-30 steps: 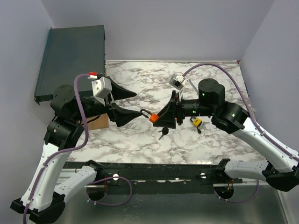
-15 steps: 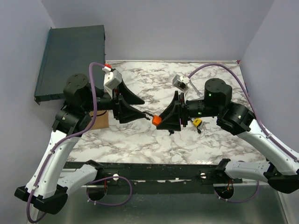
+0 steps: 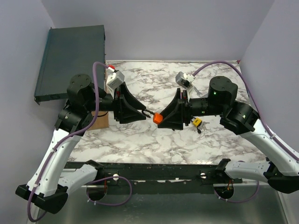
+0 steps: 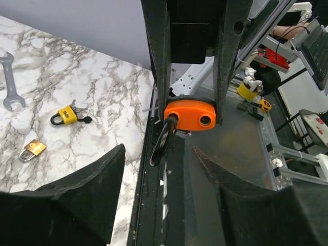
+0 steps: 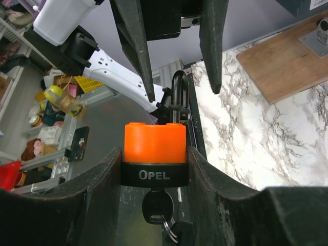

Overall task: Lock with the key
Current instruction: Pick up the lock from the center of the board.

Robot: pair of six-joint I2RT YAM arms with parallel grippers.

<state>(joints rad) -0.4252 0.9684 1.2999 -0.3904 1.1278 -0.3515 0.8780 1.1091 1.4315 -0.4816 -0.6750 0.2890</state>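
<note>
An orange padlock (image 3: 157, 119) with a black base marked OPEL is held in the air over the table's middle. My right gripper (image 5: 154, 154) is shut on its body (image 5: 154, 143). A black key (image 5: 156, 205) is in its keyhole, with more keys hanging below. Its shackle (image 4: 161, 141) is open: one end is out of its hole and it swings toward my left gripper. My left gripper (image 4: 159, 154) is open and faces the padlock (image 4: 189, 114). The shackle's free end sits about level with its fingertips (image 4: 115, 154), between them, with no contact that I can see.
A yellow padlock (image 3: 197, 122) with a key lies on the marble table (image 3: 140, 140) by the right arm. The left wrist view also shows a brass padlock (image 4: 33, 148) and a wrench (image 4: 9, 77). A wooden block (image 3: 98, 121) sits at the left, and a dark box (image 3: 70, 58) at the back left.
My left arm has swung in and turned to face the padlock, fingers open. My right gripper has shifted slightly right with the padlock, keeping its grip.
</note>
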